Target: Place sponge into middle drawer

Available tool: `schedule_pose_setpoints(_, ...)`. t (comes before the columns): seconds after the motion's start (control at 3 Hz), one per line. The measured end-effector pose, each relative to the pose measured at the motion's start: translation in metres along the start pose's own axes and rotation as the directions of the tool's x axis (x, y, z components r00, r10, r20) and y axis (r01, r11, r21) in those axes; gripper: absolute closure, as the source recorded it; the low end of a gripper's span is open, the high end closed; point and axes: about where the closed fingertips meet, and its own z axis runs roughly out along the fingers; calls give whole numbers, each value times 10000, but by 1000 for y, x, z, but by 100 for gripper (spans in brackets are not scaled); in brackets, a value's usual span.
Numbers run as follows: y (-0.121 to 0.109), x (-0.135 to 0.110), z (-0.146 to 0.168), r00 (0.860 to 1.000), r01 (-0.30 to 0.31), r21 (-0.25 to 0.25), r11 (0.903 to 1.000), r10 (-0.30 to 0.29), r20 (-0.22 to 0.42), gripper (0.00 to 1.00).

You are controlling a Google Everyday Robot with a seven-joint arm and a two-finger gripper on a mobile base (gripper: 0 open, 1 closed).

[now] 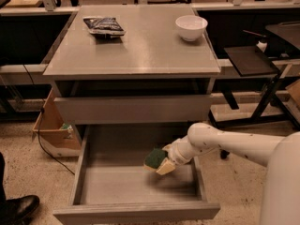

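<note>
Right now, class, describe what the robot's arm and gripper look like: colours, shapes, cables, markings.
The arm is smooth, rounded and off-white: a thick tube with a bulbous joint. No cables or markings show. The gripper, above the middle drawer and closed on the sponge, is small and pale.
</note>
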Motion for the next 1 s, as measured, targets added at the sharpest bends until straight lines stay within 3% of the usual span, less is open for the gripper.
schedule_pose_setpoints(0.33, -9, 28, 27, 9983, -514, 143, 9986, 518, -283, 100)
schedule_pose_setpoints(0.67, -13, 40, 40, 9963, -747, 160, 9971, 753, -410, 100)
schedule_pose_setpoints(1.0, -16, 46, 46, 9948, -954, 152, 9953, 959, -343, 81)
